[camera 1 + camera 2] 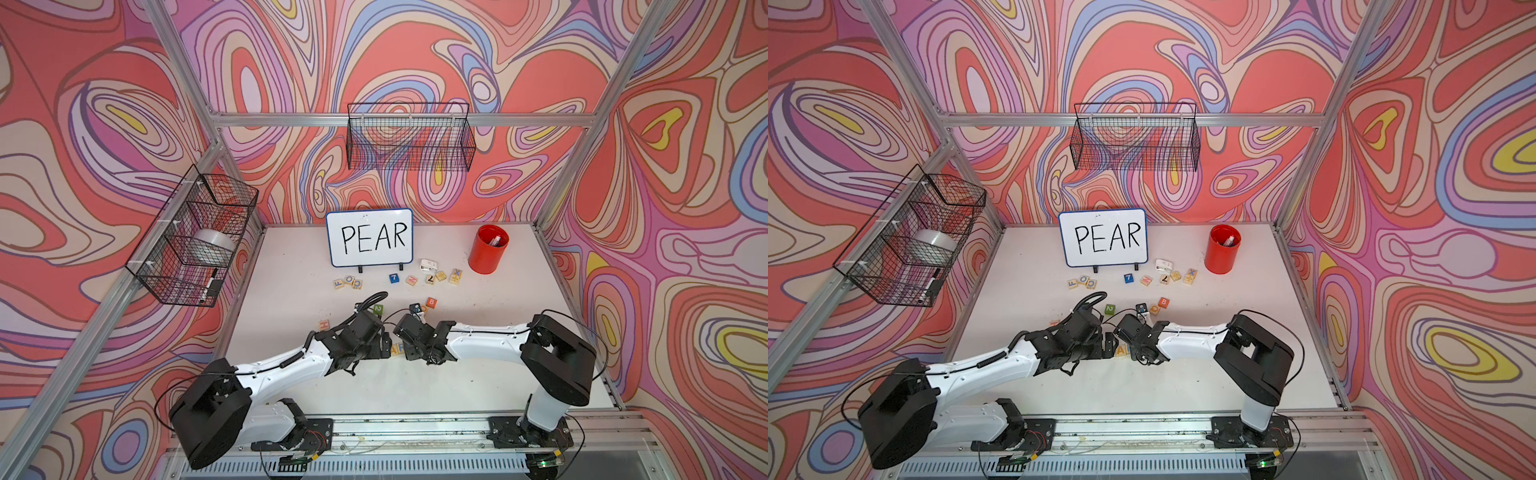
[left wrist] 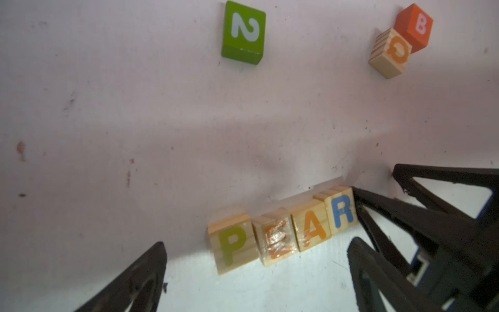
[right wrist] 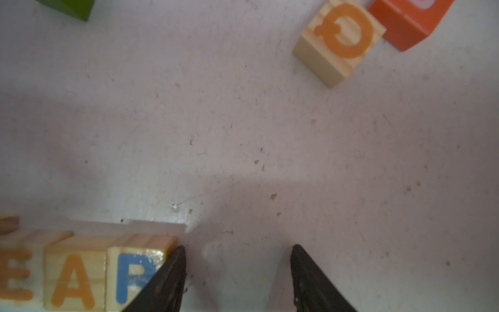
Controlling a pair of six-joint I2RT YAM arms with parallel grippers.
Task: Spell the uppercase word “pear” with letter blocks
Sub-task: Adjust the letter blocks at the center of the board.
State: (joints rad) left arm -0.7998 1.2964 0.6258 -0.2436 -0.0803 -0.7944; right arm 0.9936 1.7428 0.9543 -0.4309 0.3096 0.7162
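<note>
- The P block (image 2: 233,244), E block (image 2: 275,237), A block (image 2: 312,227) and R block (image 2: 341,212) lie side by side on the tabletop (image 2: 121,108) and read PEAR; the word looks finished.
- The left gripper (image 2: 258,243) has its fingers spread wide on either side of the row, holding nothing.
- The right gripper (image 3: 238,247) has its fingers partly apart and empty, with one fingertip against the R block's outer side.
- Risk: if that fingertip pulls away sideways, it may drag or twist the R block. If the left fingers close or drop, they may knock the P block.
- The green 2 block (image 2: 243,32), Q block (image 2: 390,52) and orange B block (image 2: 413,27) lie well apart from the row, so they block nothing.
</note>
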